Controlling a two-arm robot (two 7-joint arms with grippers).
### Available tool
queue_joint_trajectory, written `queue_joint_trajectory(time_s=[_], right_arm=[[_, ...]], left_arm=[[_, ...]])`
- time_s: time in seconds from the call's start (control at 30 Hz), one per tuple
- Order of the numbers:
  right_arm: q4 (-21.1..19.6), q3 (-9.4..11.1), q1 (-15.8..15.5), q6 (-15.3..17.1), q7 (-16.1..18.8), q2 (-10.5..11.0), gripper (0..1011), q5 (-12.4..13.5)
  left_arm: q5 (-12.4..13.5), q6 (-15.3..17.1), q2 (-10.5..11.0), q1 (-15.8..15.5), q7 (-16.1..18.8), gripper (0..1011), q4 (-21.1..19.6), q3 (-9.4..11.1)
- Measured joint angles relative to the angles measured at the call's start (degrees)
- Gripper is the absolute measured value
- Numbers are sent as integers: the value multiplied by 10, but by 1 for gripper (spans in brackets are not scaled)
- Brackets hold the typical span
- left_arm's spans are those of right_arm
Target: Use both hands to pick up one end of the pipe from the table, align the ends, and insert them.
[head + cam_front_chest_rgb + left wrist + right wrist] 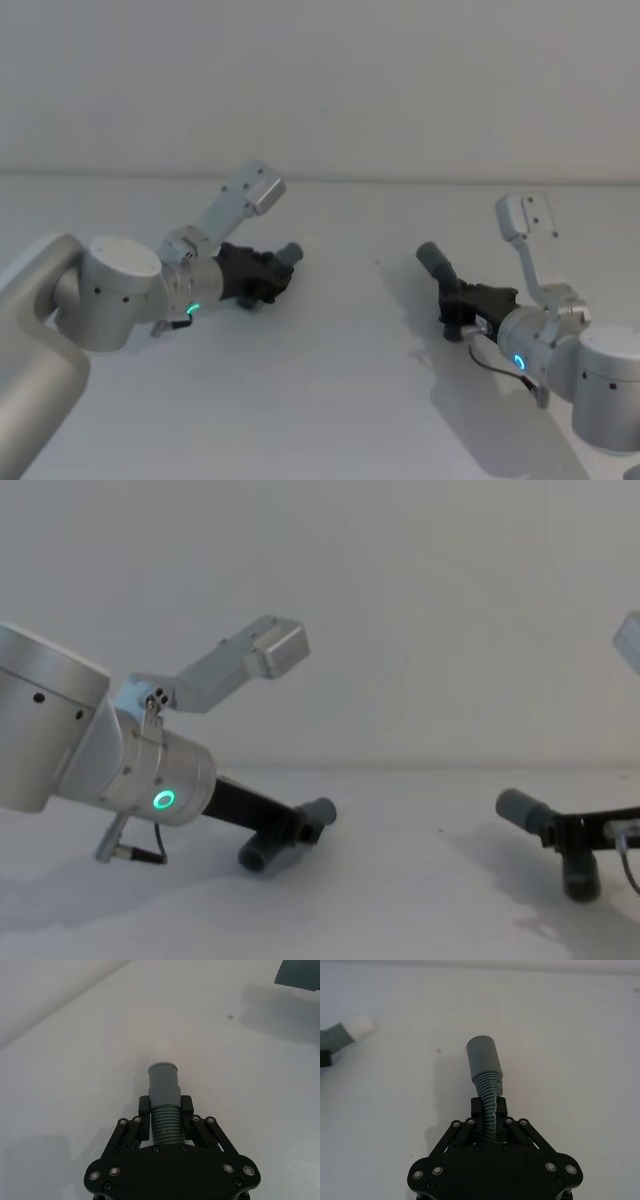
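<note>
Two dark-grey ribbed pipe pieces are held low over the white table (330,400), one in each gripper. My left gripper (262,278) (165,1106) (300,830) is shut on the ribbed body of the left pipe piece (165,1125), whose smooth cuff (290,253) (164,1082) points toward the middle. My right gripper (465,300) (488,1108) (575,832) is shut on the right pipe piece (489,1105); its cuff (432,258) (483,1057) (520,807) angles up and to the left. The left piece's white spigot (361,1026) shows far off in the right wrist view. A wide gap separates the two ends.
Both silver arms lie low over the table, the left one (110,295) with a green ring (162,800), the right one (560,350) at the right edge. A wrist camera bracket (245,195) rises over each gripper. A plain wall stands behind.
</note>
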Motion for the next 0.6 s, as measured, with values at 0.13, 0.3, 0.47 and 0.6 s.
queue_joint_trajectory(time_s=[0.13, 0.3, 0.47, 0.6], right_arm=[[-7, 4, -1, -16, 16, 3, 132, 7], [-13, 7, 1, -28, 42, 12, 132, 15], [-18, 8, 7, -39, 78, 30, 132, 25], [-19, 7, 11, -47, 111, 48, 132, 34]], left_arm=[[9, -4, 3, -7, 0, 342, -7, 3], [22, -10, 7, -22, -2, 342, -16, 9], [30, -15, 11, -36, -14, 342, -19, 16], [36, -22, 15, -51, -36, 342, -19, 25]])
